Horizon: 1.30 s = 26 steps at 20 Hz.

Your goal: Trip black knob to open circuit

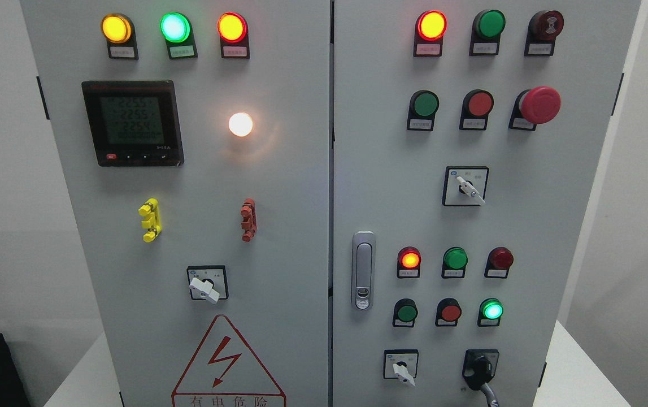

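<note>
White walls flank a grey two-door electrical cabinet (301,226) | black knob (479,367) sits at the right door's lower right corner, beside a white selector switch (401,370) | lit white lamp (240,124) on left door by the meter (131,122) | neither robot hand shows, so finger state cannot be told
</note>
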Each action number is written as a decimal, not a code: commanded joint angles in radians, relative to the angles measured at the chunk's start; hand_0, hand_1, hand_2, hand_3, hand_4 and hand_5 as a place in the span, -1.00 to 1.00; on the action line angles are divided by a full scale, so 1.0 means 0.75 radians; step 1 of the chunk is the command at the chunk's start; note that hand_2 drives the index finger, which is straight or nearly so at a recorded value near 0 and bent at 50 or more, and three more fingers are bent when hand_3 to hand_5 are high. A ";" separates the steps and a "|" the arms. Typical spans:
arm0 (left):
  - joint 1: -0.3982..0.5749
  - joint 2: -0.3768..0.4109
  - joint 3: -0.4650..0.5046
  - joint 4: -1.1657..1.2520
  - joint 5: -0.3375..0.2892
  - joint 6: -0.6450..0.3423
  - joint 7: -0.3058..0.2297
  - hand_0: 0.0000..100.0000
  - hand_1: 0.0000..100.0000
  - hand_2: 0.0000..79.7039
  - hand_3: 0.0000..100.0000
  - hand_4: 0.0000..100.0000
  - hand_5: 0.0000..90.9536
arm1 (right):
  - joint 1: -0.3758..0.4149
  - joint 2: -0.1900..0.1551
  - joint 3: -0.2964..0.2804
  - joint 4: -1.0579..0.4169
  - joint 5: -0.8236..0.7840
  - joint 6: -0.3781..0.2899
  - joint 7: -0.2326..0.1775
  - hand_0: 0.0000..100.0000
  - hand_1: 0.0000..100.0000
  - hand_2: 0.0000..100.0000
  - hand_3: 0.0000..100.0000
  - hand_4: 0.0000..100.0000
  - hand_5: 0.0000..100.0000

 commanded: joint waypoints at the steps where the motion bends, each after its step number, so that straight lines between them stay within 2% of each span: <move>1: -0.003 -0.002 0.002 0.000 0.003 -0.004 0.000 -0.76 -0.22 -1.00 -1.00 -1.00 -1.00 | -0.024 -0.006 0.002 -0.062 -0.013 -0.020 0.036 -0.80 -0.68 -0.84 1.00 1.00 0.97; 13: -0.003 -0.002 0.002 0.000 0.003 -0.002 0.000 -0.76 -0.22 -1.00 -1.00 -1.00 -1.00 | -0.018 -0.032 -0.017 -0.062 -0.021 -0.020 0.034 -0.80 -0.67 -0.84 1.00 1.00 0.97; 26: -0.005 -0.002 0.002 0.000 0.003 -0.004 0.000 -0.76 -0.22 -1.00 -1.00 -1.00 -1.00 | -0.014 -0.036 -0.023 -0.062 -0.038 -0.014 0.027 -0.80 -0.67 -0.84 1.00 1.00 0.97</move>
